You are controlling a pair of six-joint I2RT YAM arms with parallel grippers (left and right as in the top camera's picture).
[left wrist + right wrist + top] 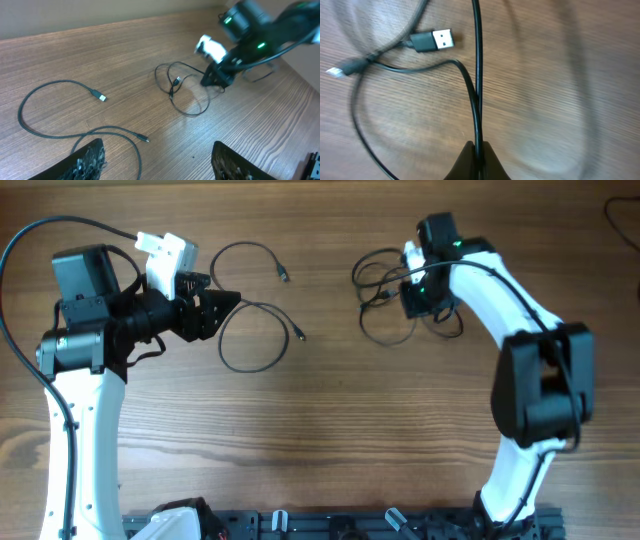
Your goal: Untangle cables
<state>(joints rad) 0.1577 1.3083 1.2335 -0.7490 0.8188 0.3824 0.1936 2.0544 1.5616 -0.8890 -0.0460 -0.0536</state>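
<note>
Thin black cables lie on the wooden table. One separate cable [250, 310] forms loose loops at centre left; it also shows in the left wrist view [55, 132]. A tangled bundle of cables [385, 285] lies at centre right, also seen in the left wrist view [182, 90]. My left gripper [222, 307] is open and empty beside the loose cable, its fingers apart in the left wrist view [157, 160]. My right gripper [412, 292] sits on the bundle and is shut on one cable strand [478, 100]. A USB plug [432, 41] lies just past it.
Thicker black wires run along both arms, one arcing at the far left [20, 250]. Another dark cord shows at the top right corner [622, 215]. A black rail [350, 525] runs along the front edge.
</note>
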